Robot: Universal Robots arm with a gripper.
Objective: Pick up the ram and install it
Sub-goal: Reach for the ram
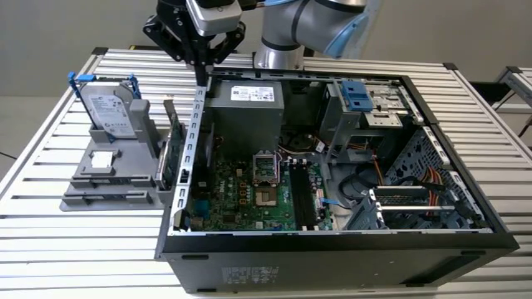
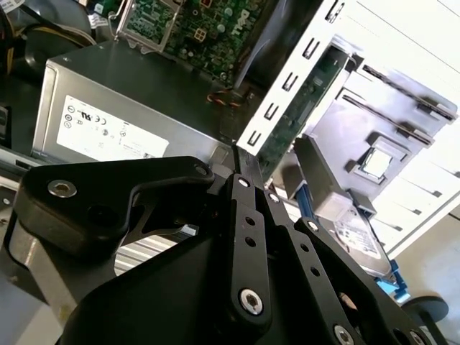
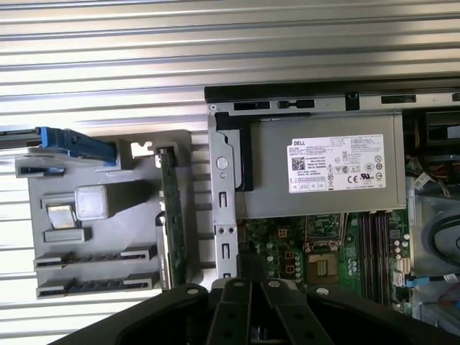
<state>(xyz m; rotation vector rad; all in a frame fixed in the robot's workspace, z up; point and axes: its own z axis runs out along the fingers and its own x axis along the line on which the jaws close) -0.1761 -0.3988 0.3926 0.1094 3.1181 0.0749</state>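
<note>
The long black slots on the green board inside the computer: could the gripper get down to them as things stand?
Probably yes. The computer case lies open upward, nothing covers the slots, and the gripper hangs over the case's wall at the exterior view's left.

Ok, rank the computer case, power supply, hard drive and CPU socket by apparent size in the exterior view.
Largest to smallest:
computer case
power supply
hard drive
CPU socket
Power supply and hard drive look close, so that pair is less sure.
</note>
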